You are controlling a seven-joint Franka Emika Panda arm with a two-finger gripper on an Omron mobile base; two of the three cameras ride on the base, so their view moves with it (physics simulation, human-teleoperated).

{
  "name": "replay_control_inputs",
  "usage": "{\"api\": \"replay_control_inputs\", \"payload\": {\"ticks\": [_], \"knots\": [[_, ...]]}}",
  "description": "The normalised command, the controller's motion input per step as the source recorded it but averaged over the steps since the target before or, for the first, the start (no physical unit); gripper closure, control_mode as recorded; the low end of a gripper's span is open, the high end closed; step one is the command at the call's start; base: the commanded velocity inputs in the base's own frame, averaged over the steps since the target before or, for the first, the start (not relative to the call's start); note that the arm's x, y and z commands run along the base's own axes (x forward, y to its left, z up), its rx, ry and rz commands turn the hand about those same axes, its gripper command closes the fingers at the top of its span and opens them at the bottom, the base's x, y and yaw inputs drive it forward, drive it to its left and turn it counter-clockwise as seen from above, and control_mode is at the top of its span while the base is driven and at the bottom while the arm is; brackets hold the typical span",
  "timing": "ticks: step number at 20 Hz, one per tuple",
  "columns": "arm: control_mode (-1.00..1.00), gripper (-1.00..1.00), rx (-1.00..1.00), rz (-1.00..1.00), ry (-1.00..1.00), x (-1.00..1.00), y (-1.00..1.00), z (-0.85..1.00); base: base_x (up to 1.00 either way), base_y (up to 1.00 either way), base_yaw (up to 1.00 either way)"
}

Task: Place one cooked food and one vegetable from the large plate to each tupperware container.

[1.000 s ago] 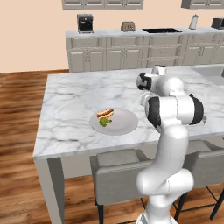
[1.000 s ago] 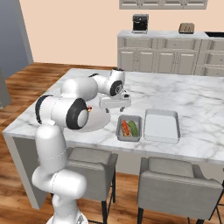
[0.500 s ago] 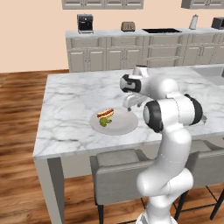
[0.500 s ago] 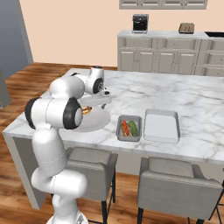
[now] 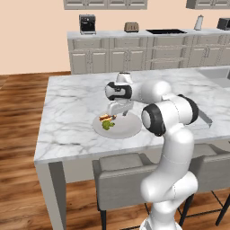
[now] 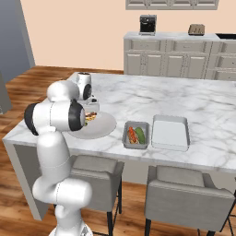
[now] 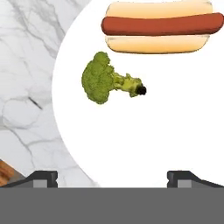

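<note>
Hand view: the gripper [image 7: 112, 176], spread wide and empty, hangs over the unmarked large plate [image 7: 175, 131] with its broccoli [image 7: 103, 78].

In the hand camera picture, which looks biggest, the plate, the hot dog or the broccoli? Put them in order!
Biggest to smallest, as they look in the hand view:
1. The large plate, far wider than both foods, and it runs off the picture's edge.
2. The hot dog, lying on the plate.
3. The broccoli, beside the hot dog, clearly shorter.
</note>
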Motion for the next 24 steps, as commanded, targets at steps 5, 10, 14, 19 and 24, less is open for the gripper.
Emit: {"api": "replay_control_inputs", "payload": {"ticks": [5,10,14,19,24], "knots": [[-1.00,-1.00,0.00,-0.07,-0.01,0.09,0.42,-0.14,0.00,0.00,0.00],[-1.00,-1.00,0.00,-0.07,-0.01,0.13,0.06,-0.32,0.00,0.00,0.00],[-1.00,-1.00,0.00,-0.03,0.00,0.23,0.03,-0.34,0.00,0.00,0.00],[-1.00,-1.00,0.00,0.00,0.00,0.19,0.23,-0.26,0.00,0.00,0.00],[-1.00,-1.00,0.00,0.00,0.00,0.31,0.05,-0.08,0.00,0.00,0.00]]}}
